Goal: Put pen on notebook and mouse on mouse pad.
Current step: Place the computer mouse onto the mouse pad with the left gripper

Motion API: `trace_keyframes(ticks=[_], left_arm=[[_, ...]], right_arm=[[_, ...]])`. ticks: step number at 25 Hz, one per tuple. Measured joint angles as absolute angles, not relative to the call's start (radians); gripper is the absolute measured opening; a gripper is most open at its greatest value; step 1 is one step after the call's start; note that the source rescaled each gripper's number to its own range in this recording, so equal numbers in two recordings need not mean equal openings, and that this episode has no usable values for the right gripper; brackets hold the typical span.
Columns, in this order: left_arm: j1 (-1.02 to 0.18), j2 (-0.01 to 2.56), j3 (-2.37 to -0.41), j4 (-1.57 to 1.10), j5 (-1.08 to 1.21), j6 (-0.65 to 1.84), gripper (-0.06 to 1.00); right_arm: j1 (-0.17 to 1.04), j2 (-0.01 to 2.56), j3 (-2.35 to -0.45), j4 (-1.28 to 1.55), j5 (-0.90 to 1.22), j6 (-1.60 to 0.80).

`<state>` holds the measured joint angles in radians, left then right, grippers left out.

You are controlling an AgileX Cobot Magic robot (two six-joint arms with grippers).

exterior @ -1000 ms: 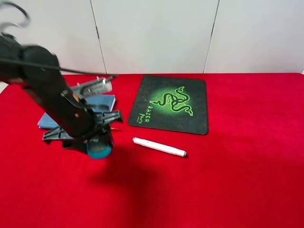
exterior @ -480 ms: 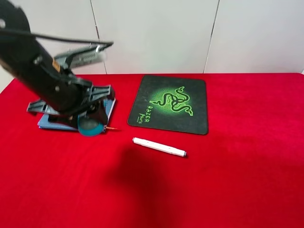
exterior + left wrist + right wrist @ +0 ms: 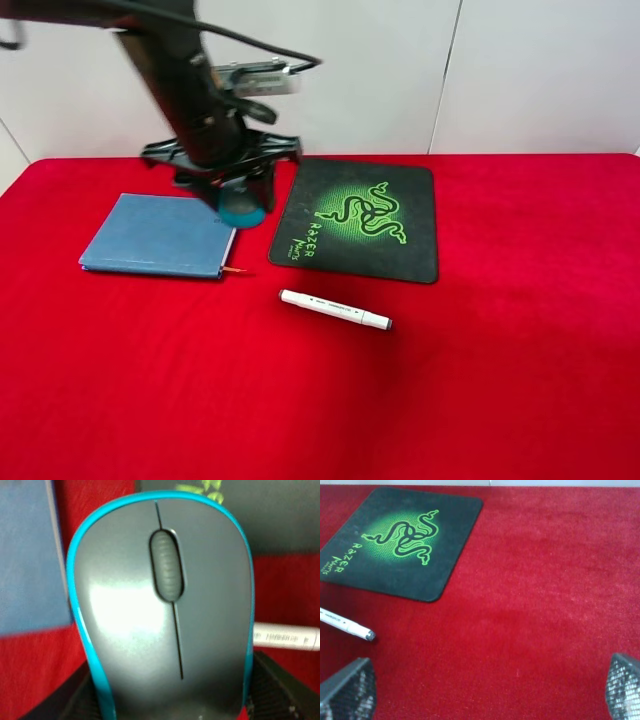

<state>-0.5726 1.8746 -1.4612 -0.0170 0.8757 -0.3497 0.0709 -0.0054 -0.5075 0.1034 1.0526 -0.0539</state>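
Item count:
- One oval computer mouse (image 3: 165, 605), grey plastic top, teal-blue sides, one scroll wheel.
- One black, roughly square mouse pad (image 3: 360, 220), green snake logo.
- One rectangular blue-grey hardcover notebook (image 3: 155, 235), with one thin orange ribbon bookmark (image 3: 236, 269).
- One slim white capped pen (image 3: 335, 309).
- One red cloth-covered table surface (image 3: 500, 380).

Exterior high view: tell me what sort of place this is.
Probably a robot test bench staged as a desk: a table draped in red cloth, a black square Razer mouse pad and blue-grey hardcover notebook laid out, a black robot arm above.
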Motion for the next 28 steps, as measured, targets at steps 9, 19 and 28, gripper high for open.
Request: trace_keyframes(ticks=[9, 19, 28], left_arm=[[-0.573, 2.167, -1.852, -0.017, 0.961, -0.288, 0.48], [-0.573, 2.395, -2.041, -0.017, 0.994, -0.279, 0.48], [-0.591, 2.434, -2.043, -0.017, 0.992, -0.243, 0.48]], right_arm=[[0.071, -0.005, -0.507, 0.103, 1.053, -0.054], [0.071, -0.005, -0.507, 0.103, 1.053, -0.054], [0.071, -0.005, -0.507, 0.103, 1.053, -0.054]])
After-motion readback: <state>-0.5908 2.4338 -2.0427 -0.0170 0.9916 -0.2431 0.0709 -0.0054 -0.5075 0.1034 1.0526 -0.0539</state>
